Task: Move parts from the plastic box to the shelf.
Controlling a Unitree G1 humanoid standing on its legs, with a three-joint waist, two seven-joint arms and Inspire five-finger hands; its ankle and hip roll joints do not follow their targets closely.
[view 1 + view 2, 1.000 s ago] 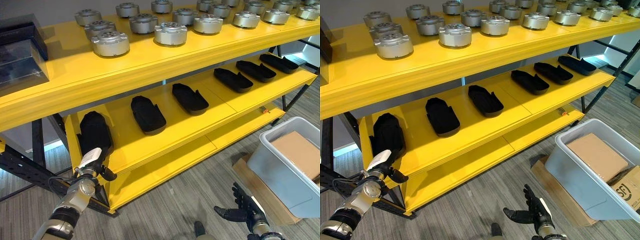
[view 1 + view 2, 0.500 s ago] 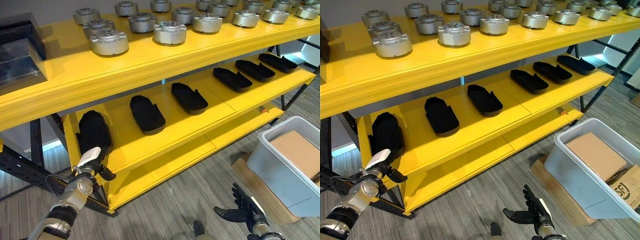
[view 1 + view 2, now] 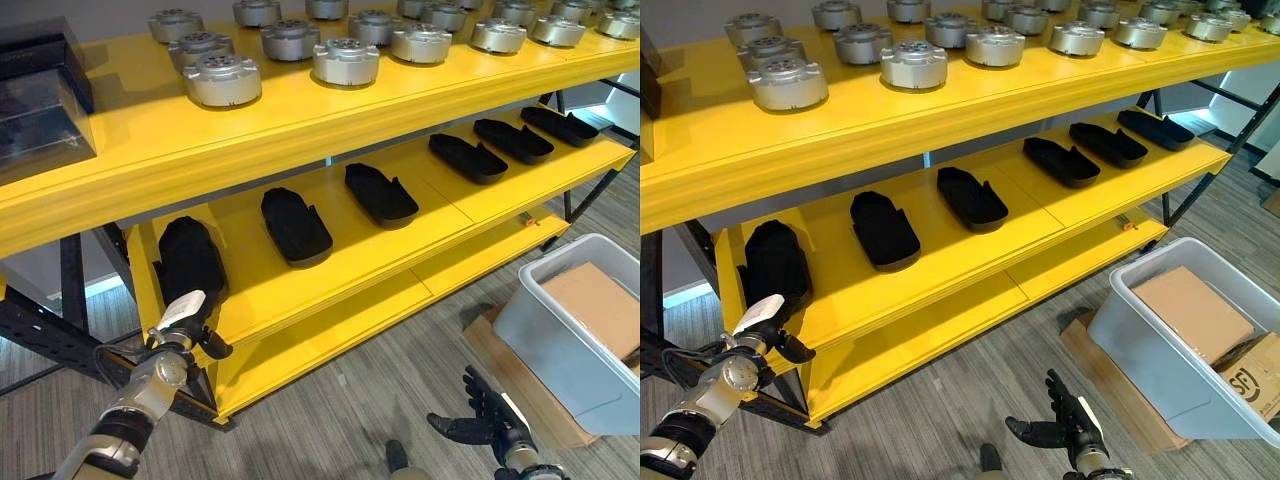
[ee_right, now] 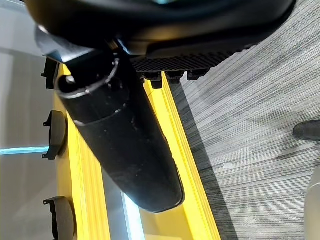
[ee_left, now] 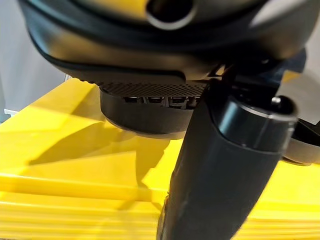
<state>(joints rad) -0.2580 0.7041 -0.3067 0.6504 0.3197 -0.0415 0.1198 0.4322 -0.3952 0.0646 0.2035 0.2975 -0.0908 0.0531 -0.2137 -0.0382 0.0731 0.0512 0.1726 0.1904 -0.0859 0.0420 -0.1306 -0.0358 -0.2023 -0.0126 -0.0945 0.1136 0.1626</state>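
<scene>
Floor: grey planks ran across the lower frame, under a yellow shelf (image 3: pixel 330 255).
Right hand (image 3: pixel 478 418): bottom right, fingers spread, empty.
Left hand (image 3: pixel 186 328): lower left, at the shelf's end by a black part (image 3: pixel 189 262); grip could not be told.
Plastic box (image 3: pixel 560 350): right edge, holding cardboard.
Black parts: lay in a row mid-frame; likely stiff, light, best taken across the sides.
Metal discs (image 3: pixel 345 61): top of frame, probably heavy.
</scene>
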